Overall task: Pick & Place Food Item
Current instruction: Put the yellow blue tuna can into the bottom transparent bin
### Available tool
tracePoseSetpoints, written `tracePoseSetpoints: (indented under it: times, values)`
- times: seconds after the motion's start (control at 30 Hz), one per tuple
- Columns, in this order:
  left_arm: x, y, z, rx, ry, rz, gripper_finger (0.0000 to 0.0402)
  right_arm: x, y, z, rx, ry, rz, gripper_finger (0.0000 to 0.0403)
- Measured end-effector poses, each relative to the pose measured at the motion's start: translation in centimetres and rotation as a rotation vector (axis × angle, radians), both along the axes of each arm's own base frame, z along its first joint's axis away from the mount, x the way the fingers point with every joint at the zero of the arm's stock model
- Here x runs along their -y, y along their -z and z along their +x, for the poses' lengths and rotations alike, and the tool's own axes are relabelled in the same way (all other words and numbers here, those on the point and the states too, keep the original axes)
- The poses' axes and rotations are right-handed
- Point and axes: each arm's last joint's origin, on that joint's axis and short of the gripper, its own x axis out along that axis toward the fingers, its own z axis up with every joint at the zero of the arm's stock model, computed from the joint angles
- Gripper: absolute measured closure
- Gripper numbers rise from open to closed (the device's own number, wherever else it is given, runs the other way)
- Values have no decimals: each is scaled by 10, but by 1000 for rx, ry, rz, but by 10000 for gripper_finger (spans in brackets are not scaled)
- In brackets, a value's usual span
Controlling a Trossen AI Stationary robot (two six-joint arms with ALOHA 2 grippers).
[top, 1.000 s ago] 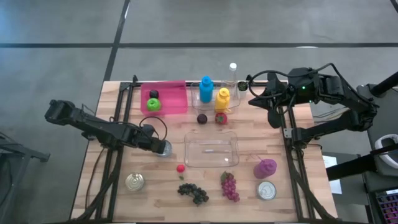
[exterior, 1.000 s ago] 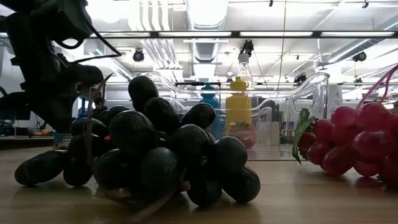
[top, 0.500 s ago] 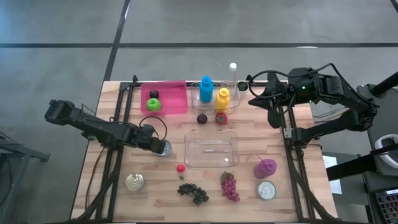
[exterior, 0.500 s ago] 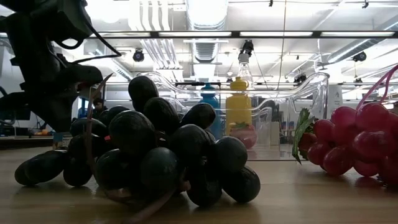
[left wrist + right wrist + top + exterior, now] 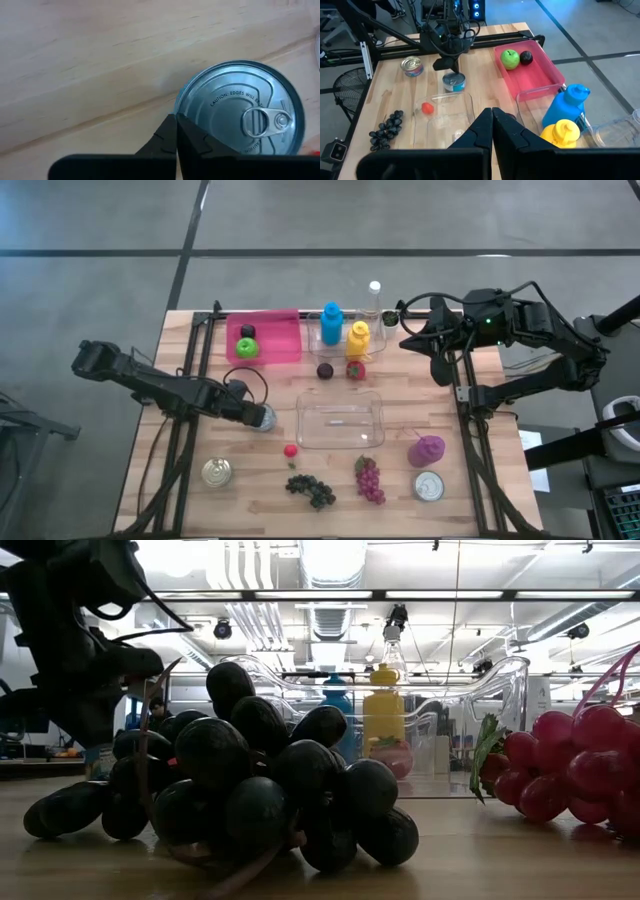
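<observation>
Directly beneath the closed left end effector [image 5: 176,131] sits a can [image 5: 240,114].

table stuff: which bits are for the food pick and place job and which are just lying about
Likely in the job: can under the shut left gripper; empty clear container.

Lying about, as far as I can tell: pink bin, dark grapes, red grapes, blue bottle, yellow bottle. Right gripper waits shut.

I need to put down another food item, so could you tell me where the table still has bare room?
Bare wood lies between the pink tray and the left gripper, and on the table's right side above the purple cup. The near edge is crowded: cans, dark grapes, red grapes.
</observation>
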Motion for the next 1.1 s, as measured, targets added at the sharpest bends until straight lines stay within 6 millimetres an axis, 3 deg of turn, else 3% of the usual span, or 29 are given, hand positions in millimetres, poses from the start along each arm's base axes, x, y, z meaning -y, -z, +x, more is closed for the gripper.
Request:
tracePoseSetpoints:
  times: [0.17,0.7,0.97,1.1]
  values:
    - [-1,5,-5,-58,8,-9,400,0,-1,0,8,0,-1,394]
    - [0,2,-2,-24,33,12,397,0,-2,1,22,-2,-5,394]
    - [4,-22,16,68,152,14,400,0,-2,1,22,-1,-3,394]
    - [5,-23,20,112,196,21,400,0,-2,1,22,-2,-5,394]
